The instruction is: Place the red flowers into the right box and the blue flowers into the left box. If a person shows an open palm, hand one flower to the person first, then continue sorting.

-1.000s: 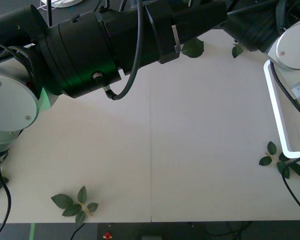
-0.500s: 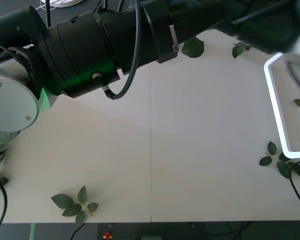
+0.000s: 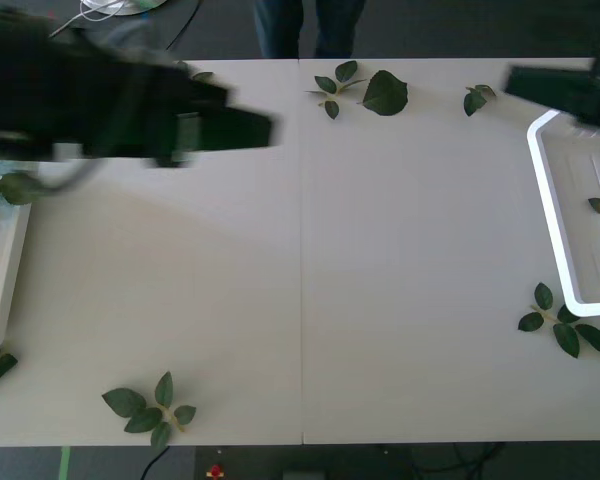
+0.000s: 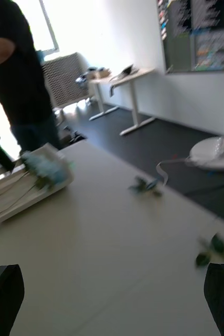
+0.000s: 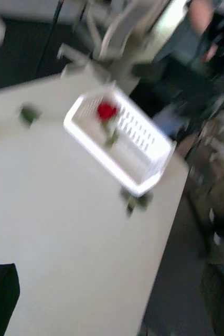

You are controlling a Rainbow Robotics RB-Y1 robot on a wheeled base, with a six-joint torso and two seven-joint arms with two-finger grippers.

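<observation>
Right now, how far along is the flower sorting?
Done: blue flowers lie in the left box, and at least one of the red flowers lies in the right box; counts are not readable. In hand: nothing; the left end effector and right end effector are open and empty above the table. Left: probably nothing, since the table carries loose leaf sprigs and no flower.

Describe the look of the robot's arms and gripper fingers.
Both arms look black in the front view. The left arm is a thick, blocky body over the table's left side. The right arm is a narrower dark bar near the right box. The left gripper and right gripper each have two plain black fingers with angled tips.
</observation>
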